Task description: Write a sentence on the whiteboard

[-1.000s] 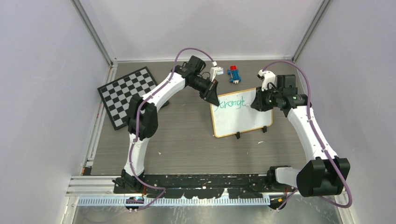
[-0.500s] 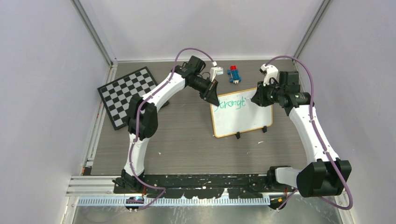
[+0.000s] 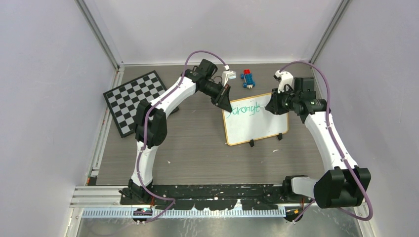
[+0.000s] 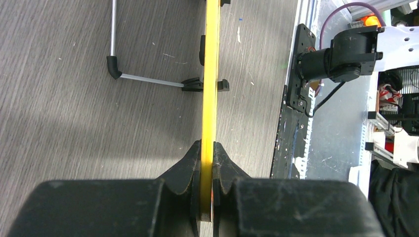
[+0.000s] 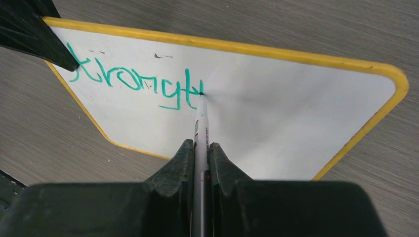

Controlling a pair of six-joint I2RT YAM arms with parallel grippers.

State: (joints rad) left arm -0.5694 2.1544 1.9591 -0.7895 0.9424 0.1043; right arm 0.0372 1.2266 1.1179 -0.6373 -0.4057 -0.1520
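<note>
at the left end effector [image 4: 208, 148], clamped on its frame edge, the whiteboard [image 3: 257, 127] seems light, stiff, slick-faced, best held by that rim; the right end effector [image 5: 200, 148] grips a marker [image 5: 201, 118] touching the end of the sentence [image 5: 133, 84].

Both arms reach toward the table's [image 3: 197, 148] far edge.
Left gripper [image 4: 207, 148] clamps the whiteboard [image 4: 210, 74] edge-on; right gripper [image 5: 198, 148], seemingly angled downward, pinches a marker [image 5: 201, 118].
</note>
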